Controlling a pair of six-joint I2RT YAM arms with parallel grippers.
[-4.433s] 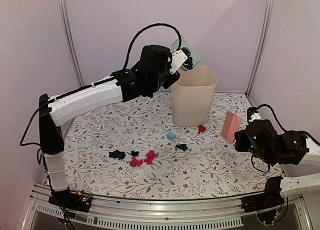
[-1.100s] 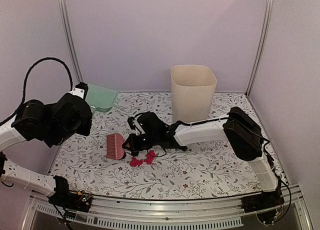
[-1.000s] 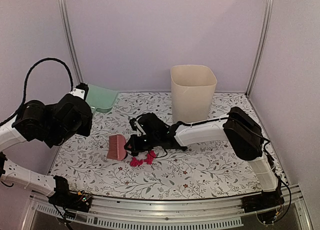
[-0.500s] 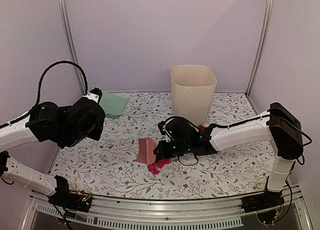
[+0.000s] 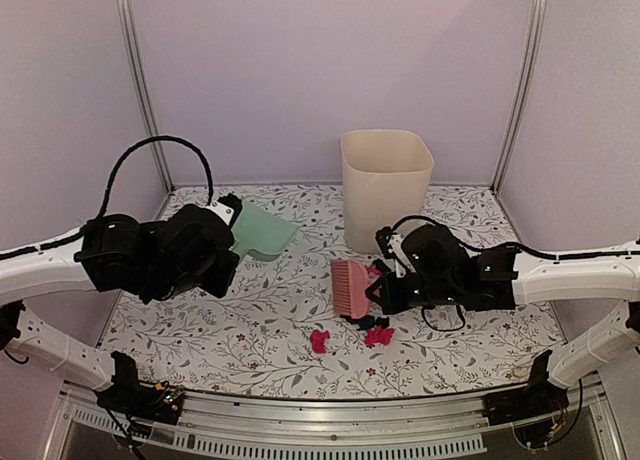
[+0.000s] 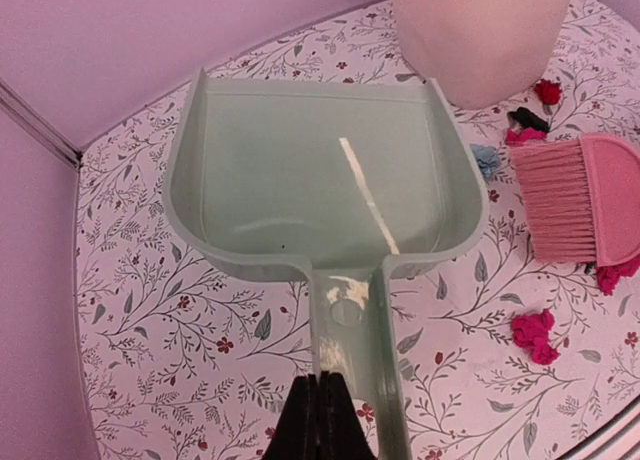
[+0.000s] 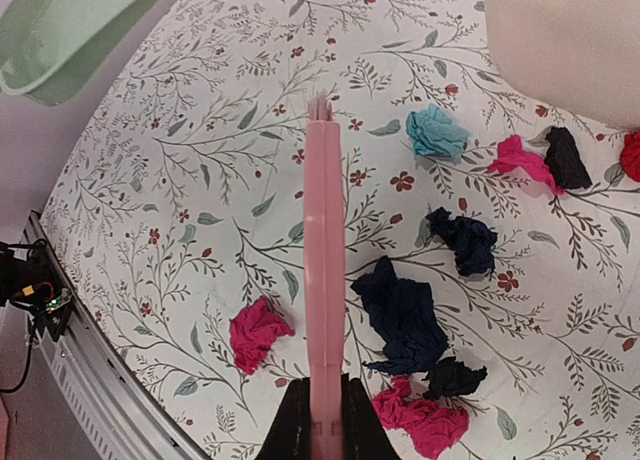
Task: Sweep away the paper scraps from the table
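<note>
I'm herding the paper scraps (image 7: 405,315) together. My right tool (image 7: 322,392) clamps the brush (image 7: 325,230), and my left tool (image 6: 320,385) clamps the dustpan (image 6: 300,170). Next, the pan should meet the pile.

A cream bin (image 5: 387,188) is standing by the worktop's (image 5: 250,350) back edge. A green dustpan (image 5: 262,231) is showing near the left edge, and a pink brush (image 5: 350,287) near the middle.

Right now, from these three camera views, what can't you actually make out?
- Top view: what is inside the bin is hidden by its own wall. Both wrist views crop it at the top edge.
- Top view: the teal scrap does not show, apparently hidden behind the brush and right arm.
- Right wrist view: the red scrap is cut off by the right edge.
- Left wrist view: the end of the dustpan handle is covered by the left gripper.
</note>
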